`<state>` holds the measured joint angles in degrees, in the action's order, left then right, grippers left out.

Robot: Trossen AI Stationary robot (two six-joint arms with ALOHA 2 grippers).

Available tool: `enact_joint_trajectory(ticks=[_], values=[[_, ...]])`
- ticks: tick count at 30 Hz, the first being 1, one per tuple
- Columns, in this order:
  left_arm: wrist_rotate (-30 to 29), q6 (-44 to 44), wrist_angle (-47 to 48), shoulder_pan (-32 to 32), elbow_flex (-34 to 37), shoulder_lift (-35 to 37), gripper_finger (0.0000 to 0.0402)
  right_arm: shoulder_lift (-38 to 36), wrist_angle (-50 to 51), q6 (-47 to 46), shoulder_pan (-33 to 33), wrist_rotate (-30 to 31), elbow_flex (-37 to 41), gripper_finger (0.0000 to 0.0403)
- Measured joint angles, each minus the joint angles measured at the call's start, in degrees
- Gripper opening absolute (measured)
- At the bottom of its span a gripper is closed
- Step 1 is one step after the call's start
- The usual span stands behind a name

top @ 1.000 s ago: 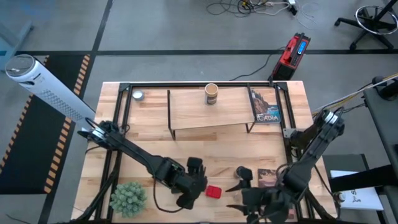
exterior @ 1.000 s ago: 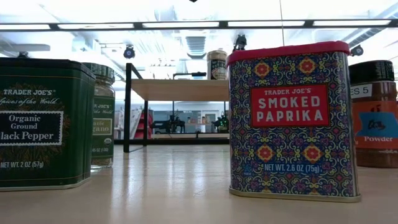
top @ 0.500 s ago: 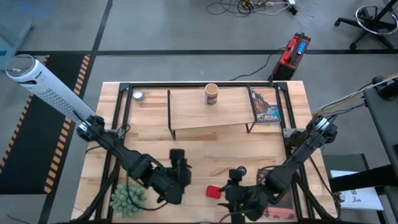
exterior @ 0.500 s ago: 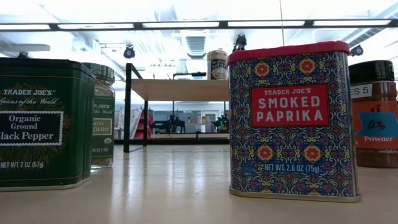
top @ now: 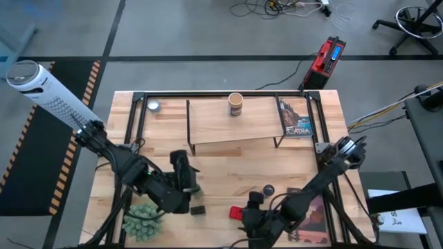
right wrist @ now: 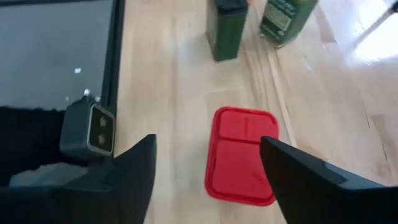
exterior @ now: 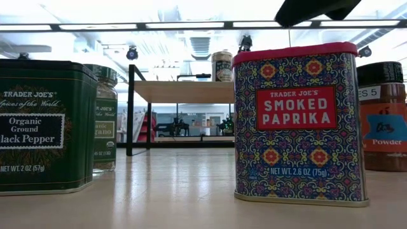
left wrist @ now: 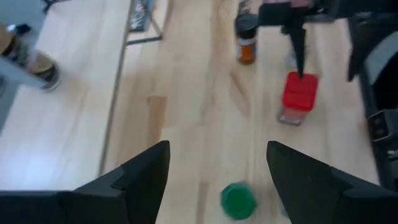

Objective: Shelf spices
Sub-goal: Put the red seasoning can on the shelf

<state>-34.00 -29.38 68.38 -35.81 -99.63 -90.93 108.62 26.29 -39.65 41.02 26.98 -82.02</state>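
Pale wooden tabletop [top: 228, 166]; both dark pincers gape, right pincer [right wrist: 208, 163] above glossy red square tin [right wrist: 240, 155].

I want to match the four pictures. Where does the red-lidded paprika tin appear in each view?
High view: the paprika tin stands near the table's front edge, by the right tool.
Low view: it fills the right half, close up.
Left wrist view: upper right.
Right wrist view: low centre, lid seen from above.
Shared landmark: the dark pepper tin nearby.
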Motion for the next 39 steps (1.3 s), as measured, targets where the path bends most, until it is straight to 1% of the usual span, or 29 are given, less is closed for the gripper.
enact_joint_trajectory(ticks=[5,9,12,24,30,39], values=[[-1.47,-1.96,2.81,0.02,0.00,0.54,0.0257,2.15,1.76,-0.67,-1.25,-0.02,-1.73,0.0322],[-1.48,-2.69,3.27,0.00,0.00,0.52,0.0259,3.63,4.79,-0.78,-1.70,-0.17,-3.76,0.0338],[-1.48,-3.12,4.13,0.00,0.00,0.52,0.0257,4.38,7.56,-0.78,-1.70,-0.07,-4.56,0.0339],[-1.48,-4.69,4.93,0.01,0.02,0.50,0.0257,5.87,8.10,-1.26,-2.48,-1.75,-5.00,0.0337],[-1.47,-5.00,5.13,0.00,0.02,0.50,0.0256,7.14,7.71,-0.86,-3.66,-4.47,-4.96,0.0337],[-1.42,-6.12,6.26,0.00,0.02,0.50,0.0254,7.80,7.75,0.27,-4.92,-5.34,-4.96,0.0332]])
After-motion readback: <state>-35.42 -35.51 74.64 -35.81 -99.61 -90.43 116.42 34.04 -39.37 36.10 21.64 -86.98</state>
